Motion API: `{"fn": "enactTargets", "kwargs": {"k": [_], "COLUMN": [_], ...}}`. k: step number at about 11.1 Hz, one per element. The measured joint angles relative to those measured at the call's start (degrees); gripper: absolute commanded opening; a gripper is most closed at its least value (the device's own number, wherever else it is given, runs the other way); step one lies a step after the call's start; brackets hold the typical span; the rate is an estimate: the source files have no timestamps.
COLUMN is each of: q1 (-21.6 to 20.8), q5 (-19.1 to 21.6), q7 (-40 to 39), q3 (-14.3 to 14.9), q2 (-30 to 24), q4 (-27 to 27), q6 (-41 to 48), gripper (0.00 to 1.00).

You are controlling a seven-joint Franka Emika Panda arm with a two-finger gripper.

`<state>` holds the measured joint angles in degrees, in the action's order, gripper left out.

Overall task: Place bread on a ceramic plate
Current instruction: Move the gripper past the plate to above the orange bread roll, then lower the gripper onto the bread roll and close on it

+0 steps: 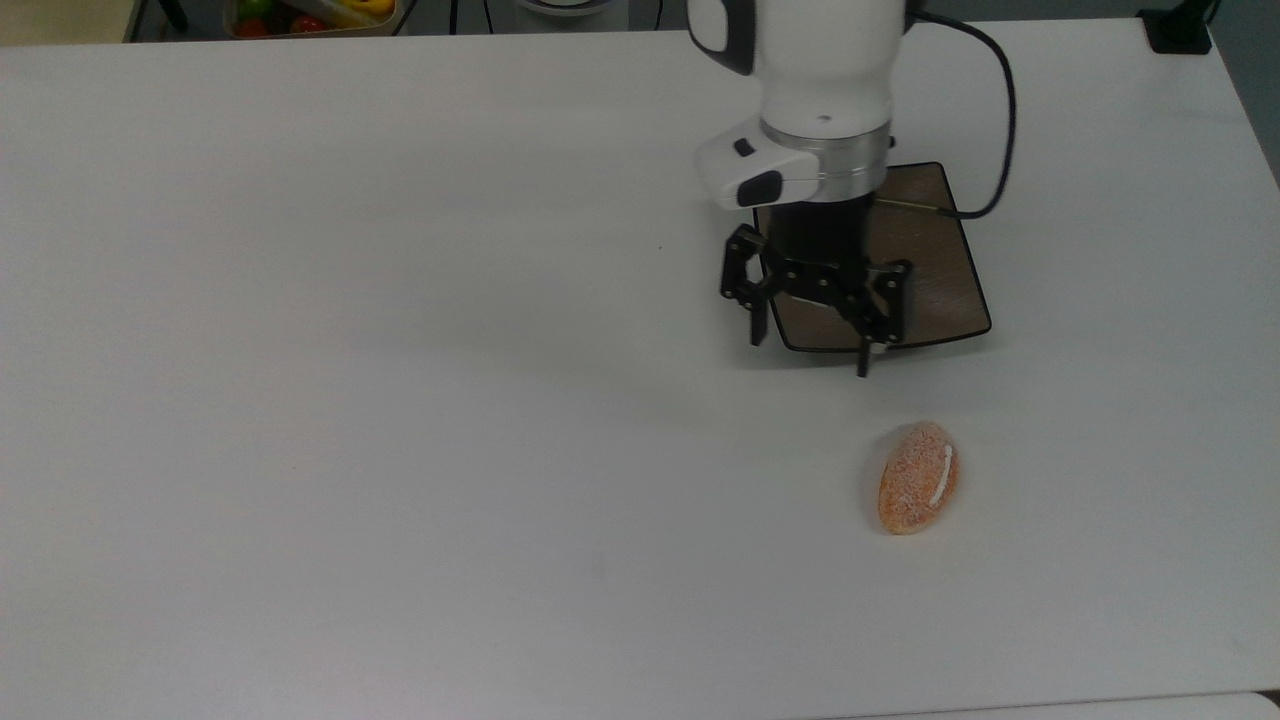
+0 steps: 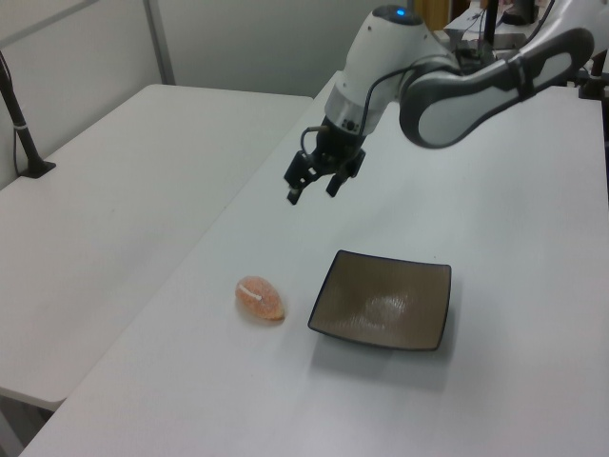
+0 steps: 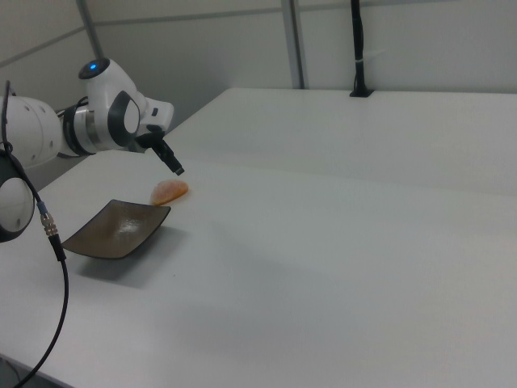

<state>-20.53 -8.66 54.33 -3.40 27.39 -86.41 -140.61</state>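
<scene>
A white table (image 1: 400, 400) is seen from above, with the bread (image 1: 918, 477) lying on it at about 4 o'clock from the table's middle, untouched. The ceramic plate (image 1: 950, 290) is set just beyond the bread, at its 12 o'clock, and is partly covered in the top view by the white robot arm (image 1: 822, 90) held over it. The gripper (image 1: 810, 350) is held above the plate's near edge, its jaws spread wide and holding nothing (the left view shows it well off the table). A black cable (image 1: 1000, 130) is looped at the arm's 3 o'clock side. A tub of coloured items (image 1: 310, 15) is glimpsed past the table's far edge at 11 o'clock.
</scene>
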Motion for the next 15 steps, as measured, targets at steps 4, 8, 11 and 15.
{"fn": "enactTargets", "kwargs": {"k": [4,8,11,15], "q1": [-3.3,-7.1,-8.5,-10.6], "q5": [-7.9,-10.1,-10.3,-11.2], "q7": [9.1,9.7,9.7,9.7], "q3": [0.2,3.4,4.0,5.5], "q2": [6.1,12.1,16.1,19.5], "q4": [6.6,12.5,15.6,17.3], "q6": [-1.3,-2.6,-4.6,-7.7], "gripper": [1.00,1.00,1.00,1.00]}}
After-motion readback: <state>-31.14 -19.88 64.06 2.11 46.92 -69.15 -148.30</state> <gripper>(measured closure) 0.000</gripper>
